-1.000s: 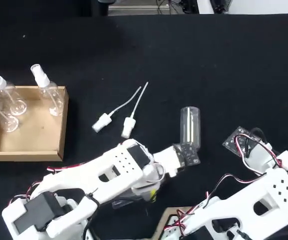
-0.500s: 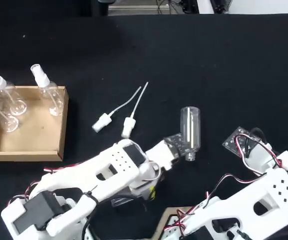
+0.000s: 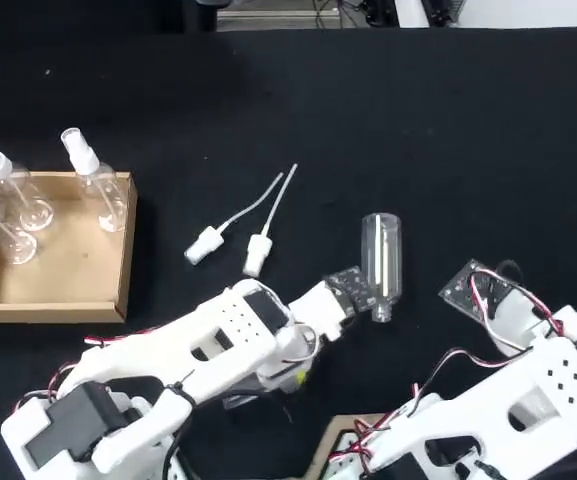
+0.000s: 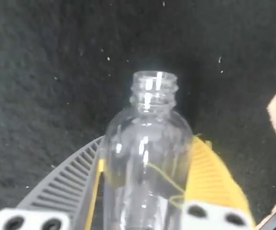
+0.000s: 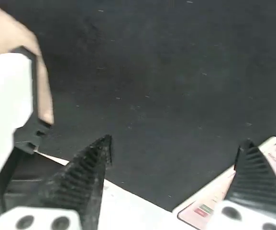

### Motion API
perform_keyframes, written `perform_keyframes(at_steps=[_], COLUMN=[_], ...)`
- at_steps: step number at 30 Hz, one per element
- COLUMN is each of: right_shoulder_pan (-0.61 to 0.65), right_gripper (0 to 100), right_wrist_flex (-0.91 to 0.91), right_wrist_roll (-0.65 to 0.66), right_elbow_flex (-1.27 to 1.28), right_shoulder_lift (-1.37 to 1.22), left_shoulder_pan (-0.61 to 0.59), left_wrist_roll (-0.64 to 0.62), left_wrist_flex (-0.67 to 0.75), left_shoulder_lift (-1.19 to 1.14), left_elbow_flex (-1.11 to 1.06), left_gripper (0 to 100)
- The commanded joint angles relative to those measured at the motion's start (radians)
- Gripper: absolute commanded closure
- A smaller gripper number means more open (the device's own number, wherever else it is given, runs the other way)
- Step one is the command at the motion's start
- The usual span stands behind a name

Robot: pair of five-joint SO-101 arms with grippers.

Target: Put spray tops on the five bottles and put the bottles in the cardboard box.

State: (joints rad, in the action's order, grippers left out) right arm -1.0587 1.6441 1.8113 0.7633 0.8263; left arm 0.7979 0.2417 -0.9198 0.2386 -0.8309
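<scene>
Clear plastic bottle (image 4: 145, 158), likely light and slippery, lies between the closing jaws of the left end effector (image 4: 147, 143) at the black table's (image 3: 418, 120) six o'clock; right end effector (image 5: 171, 177) gapes empty.

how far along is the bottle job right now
Done: three clear plastic bottles with white spray tops sit in the brown cardboard box. Now: the left gripper is closing on a fourth clear bottle, neck bare. Left: a fifth uncapped bottle and two loose spray tops lie on the black table; both bottles need capping and boxing.
</scene>
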Motion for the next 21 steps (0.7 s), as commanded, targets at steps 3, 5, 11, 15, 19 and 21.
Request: perform_keyframes(at_steps=[3,5,11,15,19,21], right_shoulder_pan=[0.029,0.086,0.334,0.482,0.631,0.681], right_gripper=[64.2,64.2,64.2,68.4,80.2,81.2], right_wrist_flex=[0.084,0.095,0.021,-0.006,-0.006,-0.009], right_wrist_roll=[-0.012,-0.084,-0.439,-0.628,-0.723,-0.743], right_elbow_flex=[-0.005,0.007,0.036,0.028,0.028,0.027], right_shoulder_lift=[0.039,0.041,0.041,0.041,0.041,0.041], left_shoulder_pan=[-0.004,-0.008,-0.03,-0.134,-0.193,-0.199], left_wrist_roll=[-0.017,-0.012,0.009,0.08,0.095,0.12], left_wrist_flex=[-0.008,-0.043,-0.258,-0.281,-0.327,-0.371], left_shoulder_lift=[0.055,0.074,0.232,0.361,0.505,0.586], left_elbow_flex=[0.028,0.065,0.145,0.107,0.067,0.07], left_gripper=[94,98,97,97,97,97])
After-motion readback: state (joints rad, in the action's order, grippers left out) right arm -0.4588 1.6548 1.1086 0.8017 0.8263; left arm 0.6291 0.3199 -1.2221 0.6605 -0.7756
